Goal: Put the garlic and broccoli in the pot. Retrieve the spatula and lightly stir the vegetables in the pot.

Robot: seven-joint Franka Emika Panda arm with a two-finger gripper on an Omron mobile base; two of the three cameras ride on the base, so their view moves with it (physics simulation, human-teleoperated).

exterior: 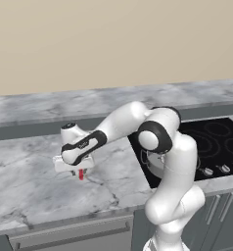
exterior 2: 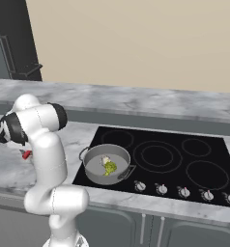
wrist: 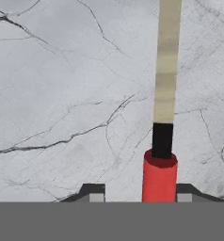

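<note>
The spatula [wrist: 159, 176] lies on the marble counter, its red handle end between my fingertips, with a black collar and a pale shaft running up the hand view. My gripper [wrist: 140, 194] straddles the handle: the right finger sits against it and a gap shows at the left finger. In the left base view the gripper [exterior: 81, 170] hangs low over the counter with a bit of red spatula [exterior: 81, 174] under it. On the cooktop's front left burner, the grey pot [exterior 2: 93, 170] holds the garlic [exterior 2: 106, 160] and the broccoli [exterior 2: 110, 168].
The black cooktop [exterior 2: 175, 154] lies right of the arm, with a row of knobs [exterior 2: 184, 191] along its front edge. Grey marble counter [exterior: 25, 176] spreads left of it, backed by a raised ledge and a beige wall. A dark tall cabinet [exterior 2: 10, 38] stands far left.
</note>
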